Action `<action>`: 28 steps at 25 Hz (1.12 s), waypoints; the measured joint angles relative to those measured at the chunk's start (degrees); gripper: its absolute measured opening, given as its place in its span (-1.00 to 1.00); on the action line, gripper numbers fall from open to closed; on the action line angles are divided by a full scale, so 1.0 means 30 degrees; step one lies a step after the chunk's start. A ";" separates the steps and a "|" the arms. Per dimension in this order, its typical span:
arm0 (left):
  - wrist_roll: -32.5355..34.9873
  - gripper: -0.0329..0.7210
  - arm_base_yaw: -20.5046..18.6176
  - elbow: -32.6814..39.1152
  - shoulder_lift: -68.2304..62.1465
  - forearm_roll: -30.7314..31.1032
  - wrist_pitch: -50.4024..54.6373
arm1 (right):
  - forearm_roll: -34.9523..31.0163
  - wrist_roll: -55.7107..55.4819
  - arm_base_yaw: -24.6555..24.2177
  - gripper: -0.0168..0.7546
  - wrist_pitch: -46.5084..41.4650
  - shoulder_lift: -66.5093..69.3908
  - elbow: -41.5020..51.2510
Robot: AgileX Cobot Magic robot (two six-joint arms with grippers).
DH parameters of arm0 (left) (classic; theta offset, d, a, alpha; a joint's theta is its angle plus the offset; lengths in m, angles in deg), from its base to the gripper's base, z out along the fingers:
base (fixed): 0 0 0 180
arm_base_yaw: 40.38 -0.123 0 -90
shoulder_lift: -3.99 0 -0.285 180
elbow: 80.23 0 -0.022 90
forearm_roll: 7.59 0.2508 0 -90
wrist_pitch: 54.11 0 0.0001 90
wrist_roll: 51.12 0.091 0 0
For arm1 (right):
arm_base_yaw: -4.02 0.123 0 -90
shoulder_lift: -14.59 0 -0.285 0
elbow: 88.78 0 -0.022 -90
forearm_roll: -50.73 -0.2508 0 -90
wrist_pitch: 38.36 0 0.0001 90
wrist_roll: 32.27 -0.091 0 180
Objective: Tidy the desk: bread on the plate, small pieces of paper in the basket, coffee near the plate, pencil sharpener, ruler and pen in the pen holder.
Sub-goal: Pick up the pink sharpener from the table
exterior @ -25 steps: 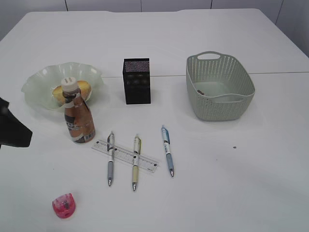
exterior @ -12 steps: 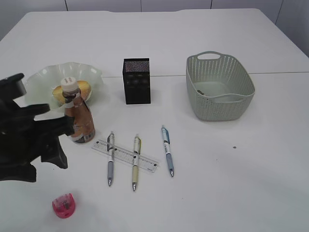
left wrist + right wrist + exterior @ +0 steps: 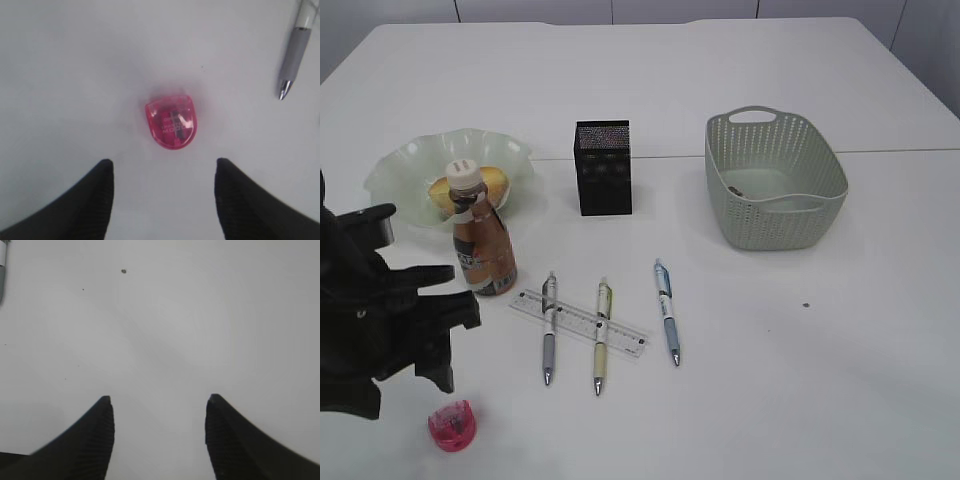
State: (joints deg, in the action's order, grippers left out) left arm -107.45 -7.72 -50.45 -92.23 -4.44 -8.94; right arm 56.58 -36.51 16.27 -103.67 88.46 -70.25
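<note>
Pencil sharpener, one pink translucent piece, lies on the white counter near its front left corner, just ahead of the left hand, whose fingers stand wide apart and touch nothing; the dark marking on its face is too blurred to read. The right hand is likewise spread over bare counter. Three pens lie side by side, two of them across one clear ruler. One brown coffee bottle, its label unreadable, stands just in front of the green plate that holds bread. One black mesh pen holder and one grey-green basket stand further back
</note>
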 joint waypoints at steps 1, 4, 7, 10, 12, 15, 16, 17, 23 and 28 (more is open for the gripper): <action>0.0000 0.36 0.0000 0.0230 -0.0055 -0.0237 -0.0222 | 0.0046 0.0000 0.0000 0.15 0.0000 0.0000 0.0000; -0.0035 0.46 0.0000 0.1206 -0.0436 -0.0739 -0.1343 | 0.0046 0.0000 0.0000 0.15 0.0034 0.0000 0.0000; -0.0035 0.48 0.0000 0.1818 -0.0836 -0.1235 -0.2646 | 0.0103 0.0000 0.0000 0.15 0.0034 0.0000 0.0000; -0.0035 0.48 0.0000 0.1853 -0.1090 -0.1965 -0.3955 | 0.0103 0.0000 0.0000 0.15 0.0072 0.0000 0.0000; -0.0035 0.48 0.0000 0.1853 -0.1250 -0.2106 -0.4414 | 0.0134 0.0000 0.0000 0.15 0.0156 0.0000 0.0000; -0.0072 0.48 0.0000 0.1853 -0.1709 -0.2156 -0.4547 | 0.0134 0.0000 0.0000 0.15 0.0282 0.0000 0.0000; -0.0096 0.48 0.0000 0.1853 -0.1878 -0.2156 -0.4603 | 0.0134 0.0000 0.0000 0.15 0.0318 0.0000 0.0000; -0.0113 0.48 0.0000 0.1853 -0.2077 -0.2156 -0.4760 | 0.0134 0.0000 0.0000 0.15 0.0353 0.0000 0.0000; -0.0142 0.48 0.0000 0.1853 -0.3248 -0.1949 -0.5547 | 0.0146 0.0000 0.0000 0.15 0.0378 0.0000 0.0000; -0.0193 0.48 0.0000 0.1853 -0.3432 -0.0835 -0.5828 | 0.0215 0.0000 0.0000 0.15 0.0427 0.0000 0.0000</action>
State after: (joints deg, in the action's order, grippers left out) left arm -108.03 -7.72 -44.89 -102.53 -6.94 -26.42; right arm 57.22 -36.51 16.27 -102.39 88.46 -70.25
